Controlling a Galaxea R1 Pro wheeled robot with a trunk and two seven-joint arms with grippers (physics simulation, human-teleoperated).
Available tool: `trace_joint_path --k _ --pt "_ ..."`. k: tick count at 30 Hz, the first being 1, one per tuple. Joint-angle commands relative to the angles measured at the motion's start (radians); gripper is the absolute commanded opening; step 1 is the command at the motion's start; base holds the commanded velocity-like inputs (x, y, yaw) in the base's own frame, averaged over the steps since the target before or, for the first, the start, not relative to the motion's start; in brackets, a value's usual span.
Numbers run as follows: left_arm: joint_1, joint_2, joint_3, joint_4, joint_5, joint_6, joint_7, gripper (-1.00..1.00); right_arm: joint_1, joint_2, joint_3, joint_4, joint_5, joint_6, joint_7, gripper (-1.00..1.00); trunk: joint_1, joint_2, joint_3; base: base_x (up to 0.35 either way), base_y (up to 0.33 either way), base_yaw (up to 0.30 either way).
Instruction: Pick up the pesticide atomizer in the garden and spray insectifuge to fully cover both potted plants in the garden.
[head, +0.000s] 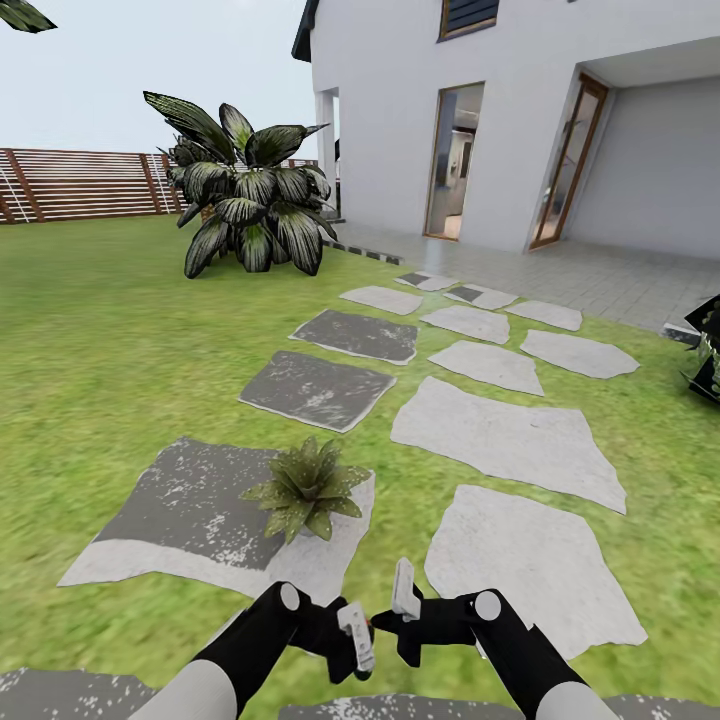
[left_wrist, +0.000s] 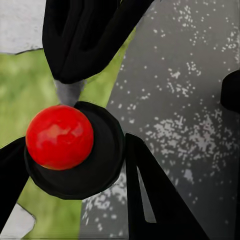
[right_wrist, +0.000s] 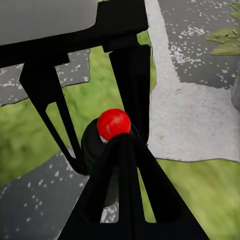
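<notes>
Two grippers low at the head view's bottom edge: left gripper (head: 352, 632) and right gripper (head: 402, 598), tips nearly touching. Black fingers (right_wrist: 131, 90) bracket a red-capped black object (right_wrist: 113, 125), likely the pesticide atomizer; can't tell which arm holds it. Judged light, rigid, slick; take the body, not the cap. Potted plant (head: 306, 487) just ahead on a grey stepping stone (head: 190, 510).

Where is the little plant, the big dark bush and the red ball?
potted plant (head: 305, 490), head view, leaf rosette's middle.
big dark-leaved shrub (head: 245, 195), head view, central leaves.
red ball (left_wrist: 59, 136), left wrist view, its front.
</notes>
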Motion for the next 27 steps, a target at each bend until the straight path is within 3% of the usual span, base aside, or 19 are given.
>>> trace_joint_path --k 1,5,7,14,16,17,22,24,26,27 --pt "0.0 0.002 0.0 0.0 -0.005 0.003 -0.003 -1.0 0.0 0.0 -0.001 -0.001 0.009 -0.005 0.001 -1.0 0.0 0.0 -0.001 0.0 0.0 0.0" --pt "-0.001 0.015 0.001 0.006 -0.012 0.008 -0.004 -1.0 0.0 0.0 -0.001 0.0 0.01 -0.005 0.001 -1.0 0.0 0.0 -0.001 0.0 0.0 0.0" --pt "-0.002 0.037 0.002 0.007 -0.013 0.011 -0.005 -1.0 0.0 0.0 -0.001 0.0 0.01 -0.005 0.001 -1.0 0.0 0.0 -0.001 0.0 0.0 0.0" --pt "0.007 0.135 0.004 0.008 -0.014 0.01 -0.006 -1.0 0.0 0.0 -0.001 0.004 0.011 -0.007 0.0 -1.0 0.0 0.0 -0.001 0.0 0.0 0.0" --pt "0.011 0.174 0.004 0.008 -0.014 0.008 -0.006 -1.0 0.0 -0.002 -0.002 0.006 0.011 -0.007 -0.001 -1.0 0.0 0.0 -0.001 0.0 0.0 0.0" --pt "0.012 0.194 0.005 0.008 -0.013 0.006 -0.007 -1.0 0.0 -0.004 -0.002 0.006 0.011 -0.007 -0.001 1.0 0.0 0.0 -0.001 0.0 0.0 0.0" --pt "0.017 0.259 0.006 0.009 -0.01 0.01 -0.004 -1.0 0.0 -0.012 -0.008 0.007 0.01 -0.011 -0.008 1.0 0.0 0.0 -0.001 0.0 0.0 0.0" --pt "0.018 0.273 0.014 0.01 -0.004 0.013 -0.002 -1.0 0.001 -0.031 -0.011 0.008 0.008 -0.012 -0.036 1.0 0.0 0.0 -0.001 0.0 0.0 0.0" --pt "0.018 0.274 0.059 0.019 0.008 0.014 0.021 -1.0 0.004 -0.069 -0.013 0.016 0.002 -0.013 -0.108 1.0 0.0 0.0 -0.001 0.0 0.0 0.0" --pt "0.019 0.271 0.107 0.039 0.028 0.014 0.052 -1.0 0.005 -0.088 -0.015 0.042 0.0 -0.013 -0.171 1.0 0.0 0.0 -0.001 0.0 0.0 0.0"
